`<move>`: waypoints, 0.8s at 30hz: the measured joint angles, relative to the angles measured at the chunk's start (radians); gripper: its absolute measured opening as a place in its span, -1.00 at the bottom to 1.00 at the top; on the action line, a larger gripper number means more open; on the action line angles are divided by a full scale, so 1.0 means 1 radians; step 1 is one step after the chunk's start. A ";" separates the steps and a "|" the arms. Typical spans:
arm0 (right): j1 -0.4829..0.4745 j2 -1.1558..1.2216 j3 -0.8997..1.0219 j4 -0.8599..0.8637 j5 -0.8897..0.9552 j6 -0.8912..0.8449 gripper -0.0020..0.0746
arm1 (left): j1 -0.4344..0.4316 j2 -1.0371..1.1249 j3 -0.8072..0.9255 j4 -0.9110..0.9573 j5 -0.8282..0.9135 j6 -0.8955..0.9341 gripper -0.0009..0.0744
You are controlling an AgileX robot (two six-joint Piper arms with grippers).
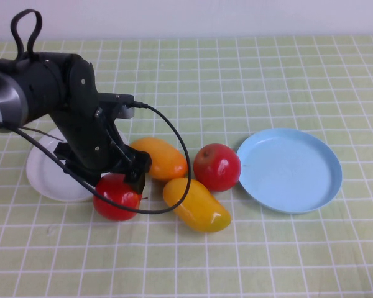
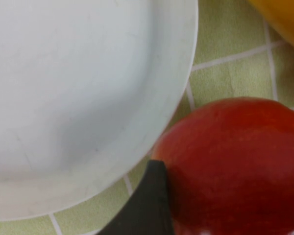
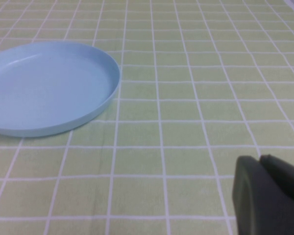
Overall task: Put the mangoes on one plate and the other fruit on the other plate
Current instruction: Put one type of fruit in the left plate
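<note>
My left gripper (image 1: 121, 184) is open around a red apple (image 1: 117, 197) that sits low by the rim of the white plate (image 1: 45, 175). In the left wrist view the apple (image 2: 235, 161) fills the space between the jaws, and one dark finger (image 2: 148, 200) is at its side next to the white plate (image 2: 78, 98). Two mangoes (image 1: 160, 158) (image 1: 197, 205) and a second red apple (image 1: 217, 166) lie on the cloth between the plates. The light blue plate (image 1: 290, 169) holds nothing. My right gripper (image 3: 259, 164) is shut, hovering over the cloth near the blue plate (image 3: 44, 88), and is outside the high view.
A green checked cloth (image 1: 255, 74) covers the whole table. The left arm's black cable (image 1: 180, 149) loops over the nearer mango. A mango's edge (image 2: 284, 17) shows in a corner of the left wrist view.
</note>
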 joint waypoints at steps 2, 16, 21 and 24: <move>0.000 0.000 0.000 0.000 0.000 0.000 -0.99 | 0.000 0.000 -0.001 0.000 0.000 0.000 0.80; 0.000 0.000 0.000 0.000 0.000 0.000 -0.99 | 0.000 0.000 -0.001 0.000 0.000 0.000 0.58; 0.000 0.000 0.000 0.000 0.000 0.000 -0.99 | 0.000 -0.006 -0.001 0.000 0.005 0.000 0.58; 0.000 0.000 0.000 0.000 0.000 0.000 -0.99 | 0.000 -0.039 -0.014 0.000 0.026 0.000 0.58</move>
